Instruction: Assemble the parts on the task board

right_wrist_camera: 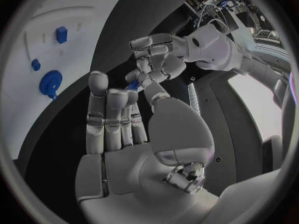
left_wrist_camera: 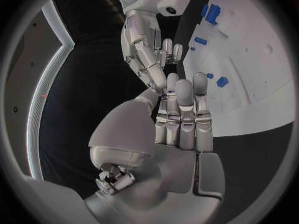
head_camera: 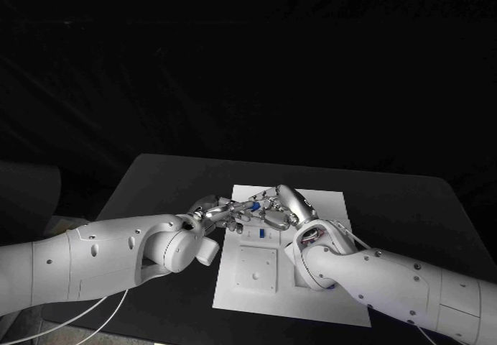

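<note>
Where the two arms meet over the far half of the task board (head_camera: 271,302), the left hand (head_camera: 220,213) and the right hand (head_camera: 288,206) are fingertip to fingertip, raised above the white plate. A small blue part (head_camera: 253,205) sits between them. In the right wrist view the left hand's curled fingers pinch this blue part (right_wrist_camera: 132,85) at their tips, so the left hand grips it. The right hand's fingers (right_wrist_camera: 112,117) stand together, nearly straight, their tips just beside the part; whether they also bear on it cannot be told, so I cannot tell if the right hand holds anything.

The board lies in the middle of the black worktop (head_camera: 403,208). A second blue part (head_camera: 262,233) lies on the board directly under the hands. The near half of the board shows pale recessed panels.

The left wrist view shows the board's surface (left_wrist_camera: 261,99) with several blue parts on it: a larger block (left_wrist_camera: 212,13), a flat piece (left_wrist_camera: 200,40), and two small pieces (left_wrist_camera: 222,81) close together.

The right wrist view shows a blue round disc (right_wrist_camera: 51,81), a small blue knob (right_wrist_camera: 35,64) and a blue block (right_wrist_camera: 62,34) standing on the board, all well apart from the hands. The right forearm covers part of the board's right edge in the head view.
</note>
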`<state>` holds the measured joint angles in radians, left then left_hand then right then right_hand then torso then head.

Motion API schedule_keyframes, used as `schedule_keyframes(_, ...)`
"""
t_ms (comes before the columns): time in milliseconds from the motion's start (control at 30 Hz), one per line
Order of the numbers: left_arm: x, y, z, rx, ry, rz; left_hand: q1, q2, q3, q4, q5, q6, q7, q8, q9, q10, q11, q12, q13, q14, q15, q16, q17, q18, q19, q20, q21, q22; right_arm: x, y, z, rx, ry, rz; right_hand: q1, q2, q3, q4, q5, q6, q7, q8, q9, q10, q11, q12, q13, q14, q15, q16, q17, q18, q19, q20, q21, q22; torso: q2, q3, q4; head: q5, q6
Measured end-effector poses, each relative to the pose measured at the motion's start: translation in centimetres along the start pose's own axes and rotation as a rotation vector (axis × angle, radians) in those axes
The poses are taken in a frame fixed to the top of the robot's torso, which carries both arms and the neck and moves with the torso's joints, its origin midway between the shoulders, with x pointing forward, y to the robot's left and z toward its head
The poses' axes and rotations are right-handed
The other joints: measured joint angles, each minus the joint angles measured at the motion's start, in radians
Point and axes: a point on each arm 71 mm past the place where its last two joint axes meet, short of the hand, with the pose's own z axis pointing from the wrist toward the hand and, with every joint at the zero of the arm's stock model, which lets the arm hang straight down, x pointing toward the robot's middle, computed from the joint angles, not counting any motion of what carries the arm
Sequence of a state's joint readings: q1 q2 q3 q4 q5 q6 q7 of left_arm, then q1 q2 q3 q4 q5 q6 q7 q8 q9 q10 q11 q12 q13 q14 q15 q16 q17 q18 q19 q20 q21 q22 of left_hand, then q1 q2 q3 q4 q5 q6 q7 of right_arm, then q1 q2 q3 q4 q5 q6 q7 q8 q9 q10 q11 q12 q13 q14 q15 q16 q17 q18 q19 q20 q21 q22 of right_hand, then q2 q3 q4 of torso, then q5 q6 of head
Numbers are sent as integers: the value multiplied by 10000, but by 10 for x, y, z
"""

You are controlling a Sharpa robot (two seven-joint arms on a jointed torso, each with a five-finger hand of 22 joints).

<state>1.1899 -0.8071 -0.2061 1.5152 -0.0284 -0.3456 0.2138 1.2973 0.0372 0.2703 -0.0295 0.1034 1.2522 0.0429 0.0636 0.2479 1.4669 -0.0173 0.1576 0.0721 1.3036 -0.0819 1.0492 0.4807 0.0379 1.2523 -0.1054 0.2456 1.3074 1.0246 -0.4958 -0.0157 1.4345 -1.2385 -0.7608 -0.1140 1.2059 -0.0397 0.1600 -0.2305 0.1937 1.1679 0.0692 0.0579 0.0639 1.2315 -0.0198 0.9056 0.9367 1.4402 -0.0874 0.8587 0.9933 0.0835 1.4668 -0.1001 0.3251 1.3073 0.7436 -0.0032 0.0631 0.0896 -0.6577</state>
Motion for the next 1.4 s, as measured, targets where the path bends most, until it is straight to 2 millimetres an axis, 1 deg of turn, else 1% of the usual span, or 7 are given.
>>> schedule_keyframes(467, -1, 0, 0, 15, 10, -4, 26, 26, 1, -1, -5, 15, -16, 31, -5, -1, 1, -6, -3, 0, 4, 0, 1, 0, 1, 0, 39, -1, -3, -7, -2, 49, -200, -256, 75, -242, -278, 228, 42, -520, 194, 23, 3, -151, 35, -126, -99, -40, 39, -89, -58, 0, 0, 0, -318, 0, 0, 3, -1, 5, 14)
schedule_keyframes(800, -8, 0, 0, 34, -150, 22, 25, 25, 1, -2, 6, 15, -15, 28, 3, -1, 1, -6, -2, 0, 6, 0, 1, 0, 0, 0, 39, 7, -14, -21, -8, 169, -25, 276, 106, -211, -2037, 856, 761, -1763, 435, 23, 3, -484, 266, -194, -267, -216, 212, -156, -100, -1, -30, 118, -902, 0, 2, 9, -4, 21, 22)
schedule_keyframes(1000, -12, 0, 0, 54, -256, 48, 24, 24, 1, -1, 7, 14, -15, 21, 2, -1, 1, -6, -3, -12, 20, 0, 2, 0, 1, 0, 78, 7, -21, -33, -14, 425, 541, 1118, -217, 116, -2969, 1402, 1431, -1575, 406, 22, 39, -499, 282, 8, -285, -216, 212, 52, 24, -5, 0, 146, -664, 0, -5, 9, -7, 37, 39)
schedule_keyframes(1067, -13, 0, 0, 69, -289, 69, 24, 24, 1, -2, 7, 13, -13, 19, 2, -1, 1, -6, -2, -12, 20, 0, 2, 0, 1, 0, 77, 6, -22, -37, -15, 670, 815, 1523, -323, 416, -3031, 1529, 1953, -1474, 349, 22, 48, -398, 195, 244, -100, -156, 153, 280, 181, -4, 0, 146, -168, 0, -8, 8, -9, 43, 46)
schedule_keyframes(1133, -14, 0, 0, 89, -310, 94, 24, 24, 1, -2, 7, 12, -12, 11, 4, -1, 1, -6, -2, -12, 21, 0, 2, 0, 1, 1, 77, 6, -23, -41, -16, 960, 1078, 1947, -356, 687, -2930, 1616, 2148, -1350, 326, 22, 48, -203, 176, 523, 184, 5, 136, 545, 394, -4, 0, 146, 426, 0, -9, 6, -11, 50, 54)
schedule_keyframes(1233, -15, 0, 0, 133, -318, 162, 23, 24, 2, -2, 6, 10, -10, 10, 12, -1, 1, -6, -2, -12, 21, 0, 2, 0, 1, 1, 77, 6, -22, -48, -17, 1574, 1536, 2804, -257, 988, -2216, 1494, 1941, -1131, 283, 22, 48, 90, 123, 1039, 746, 73, 106, 1010, 823, -3, -34, 104, 1439, 0, -8, 4, -16, 53, 62)
schedule_keyframes(1400, -15, -1, -1, 218, -300, 310, 23, 23, -26, -29, 4, 2, -2, -2, 13, -1, 1, -6, -3, -11, 23, 0, 2, 0, 1, 1, 77, 5, -15, -54, -19, 2737, 2336, 4445, -476, 766, -254, 990, 2130, -820, 186, 22, 41, 268, 19, 1271, 1215, 108, 72, 1191, 1134, -2, 0, 70, 2043, 0, -4, 3, -13, 47, 62)
